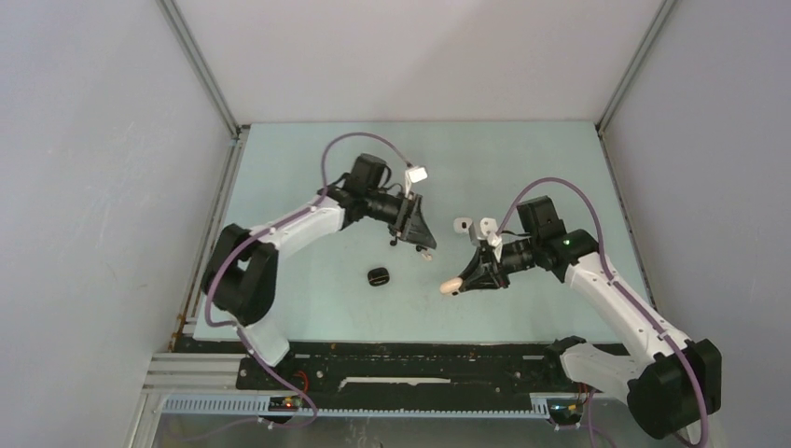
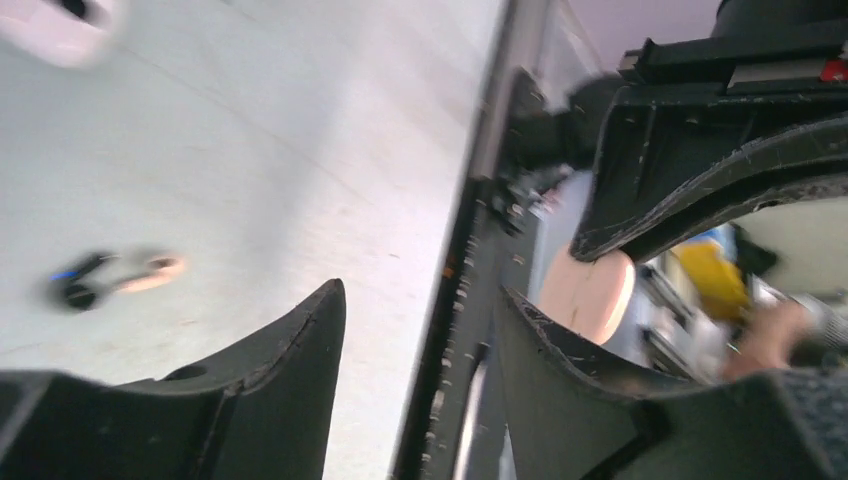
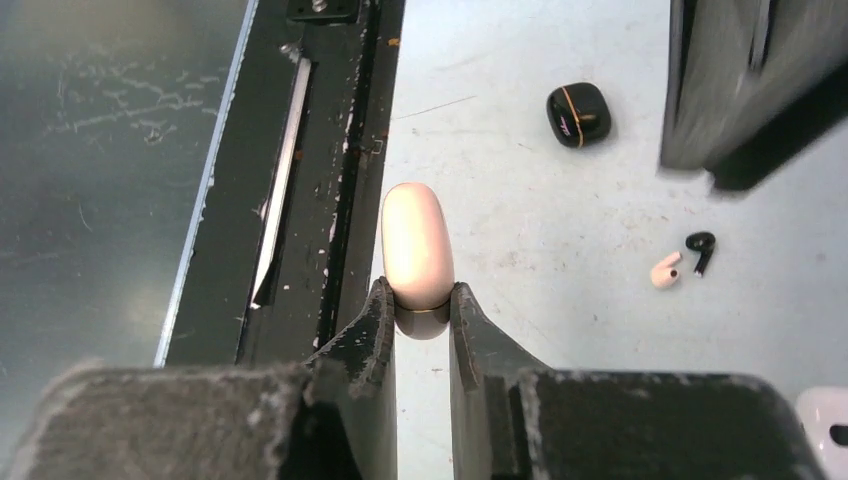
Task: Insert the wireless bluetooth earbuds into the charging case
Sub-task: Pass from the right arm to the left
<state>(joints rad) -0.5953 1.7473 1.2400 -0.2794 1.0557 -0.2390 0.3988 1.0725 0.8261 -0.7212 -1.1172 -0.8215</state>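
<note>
My right gripper [image 1: 459,284] [image 3: 418,296] is shut on the near end of a beige pill-shaped charging case [image 3: 417,243] [image 1: 451,286], held closed above the table. That case also shows in the left wrist view [image 2: 592,296]. A beige earbud [image 3: 665,270] [image 2: 152,270] and a black earbud [image 3: 701,250] [image 2: 76,288] lie side by side on the table, just under my left gripper [image 1: 424,245] [image 2: 420,292]. The left gripper hangs open with nothing between its fingers.
A closed black charging case [image 1: 378,277] [image 3: 578,113] lies on the table left of the beige one. A white case [image 1: 462,225] [image 3: 826,422] sits behind my right gripper. The black base rail [image 1: 420,359] runs along the near edge.
</note>
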